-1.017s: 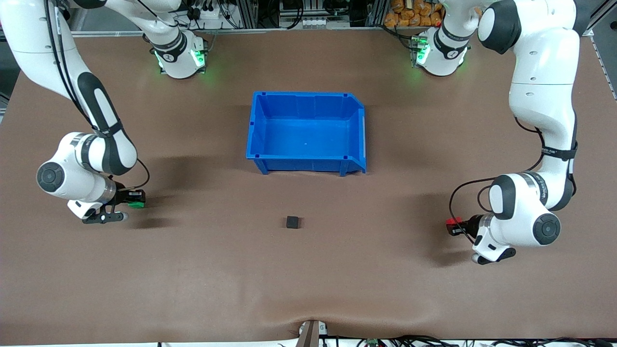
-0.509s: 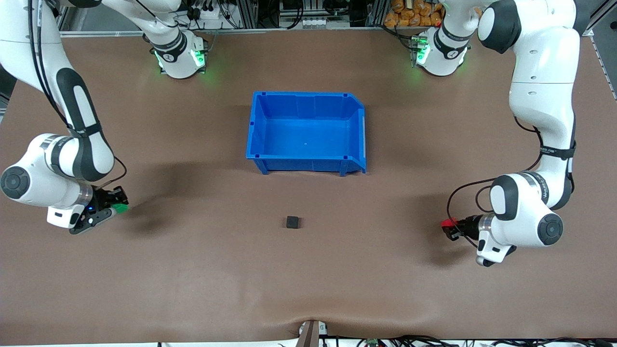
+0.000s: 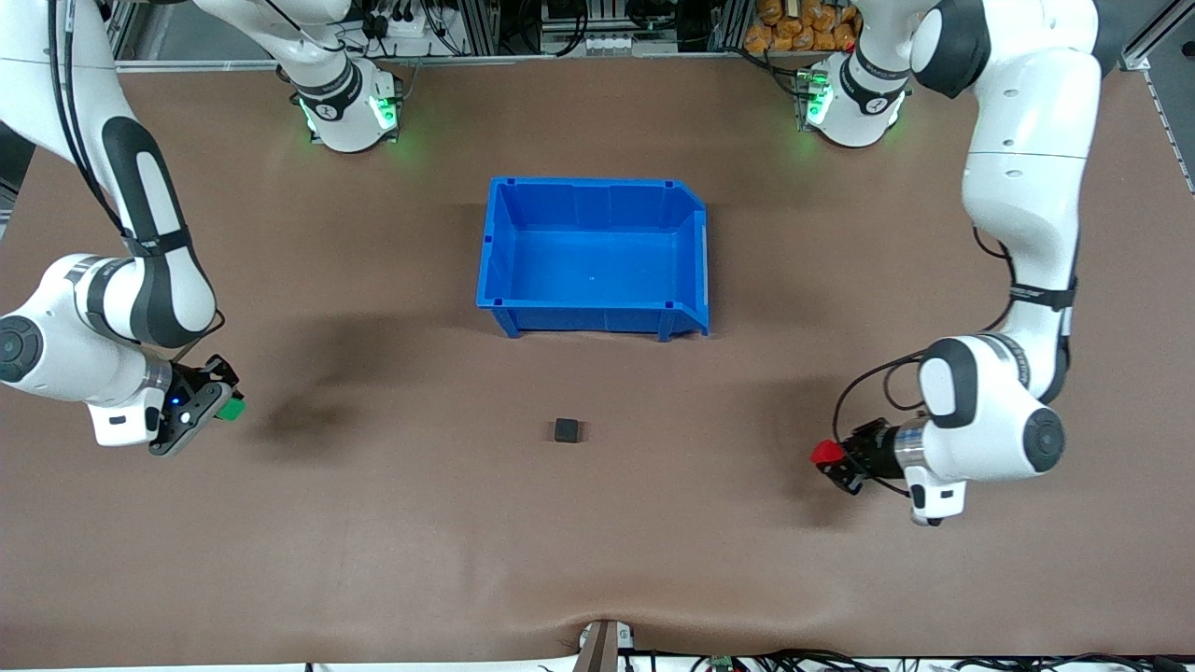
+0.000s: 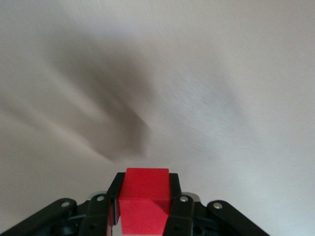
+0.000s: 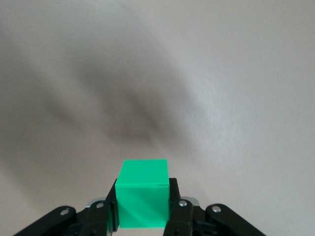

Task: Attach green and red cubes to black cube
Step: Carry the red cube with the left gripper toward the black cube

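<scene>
The black cube (image 3: 566, 429) lies on the brown table, nearer to the front camera than the blue bin. My left gripper (image 3: 834, 458) is shut on the red cube (image 3: 824, 453) and holds it above the table, toward the left arm's end. In the left wrist view the red cube (image 4: 144, 201) sits between the fingers (image 4: 179, 206). My right gripper (image 3: 222, 407) is shut on the green cube (image 3: 231, 409) above the table at the right arm's end. In the right wrist view the green cube (image 5: 143, 199) sits between the fingers (image 5: 178, 209).
An empty blue bin (image 3: 597, 320) stands in the middle of the table, farther from the front camera than the black cube. Both arms' bases stand along the table's back edge.
My right gripper has swung with the green cube toward the right arm's end of the table. My left gripper has moved with the red cube a little toward the black cube.
</scene>
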Action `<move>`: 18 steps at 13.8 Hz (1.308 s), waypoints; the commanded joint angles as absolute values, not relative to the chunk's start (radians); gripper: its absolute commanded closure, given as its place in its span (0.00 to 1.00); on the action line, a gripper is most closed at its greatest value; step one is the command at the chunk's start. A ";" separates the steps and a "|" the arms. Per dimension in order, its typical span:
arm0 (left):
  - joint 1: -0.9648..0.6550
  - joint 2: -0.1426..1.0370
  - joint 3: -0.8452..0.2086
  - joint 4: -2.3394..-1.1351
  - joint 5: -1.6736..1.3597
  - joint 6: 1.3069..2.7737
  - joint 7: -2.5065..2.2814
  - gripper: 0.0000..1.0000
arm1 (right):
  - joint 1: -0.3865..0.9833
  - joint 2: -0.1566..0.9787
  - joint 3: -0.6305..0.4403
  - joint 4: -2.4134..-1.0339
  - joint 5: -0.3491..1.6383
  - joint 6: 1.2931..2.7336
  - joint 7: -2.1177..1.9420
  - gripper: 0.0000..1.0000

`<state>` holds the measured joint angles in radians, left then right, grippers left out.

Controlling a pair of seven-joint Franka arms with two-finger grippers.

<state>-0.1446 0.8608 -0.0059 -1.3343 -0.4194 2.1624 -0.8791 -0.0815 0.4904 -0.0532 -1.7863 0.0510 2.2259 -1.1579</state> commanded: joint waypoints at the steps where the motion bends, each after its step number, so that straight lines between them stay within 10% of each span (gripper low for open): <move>1: -0.198 0.886 0.000 -1.287 -0.440 2.212 -1.050 1.00 | -0.048 0.472 -0.051 -1.775 0.052 2.210 -1.290 1.00; 18: -0.564 0.940 0.158 -1.261 -0.561 2.336 -1.577 1.00 | 0.222 0.647 -0.011 -1.505 0.061 2.217 -1.447 1.00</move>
<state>-0.4934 0.9253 0.1007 -1.2849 -0.5519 2.3353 -1.5646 0.1894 0.6001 -0.0048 -1.5723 0.0529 2.2279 -1.4268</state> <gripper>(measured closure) 0.608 0.608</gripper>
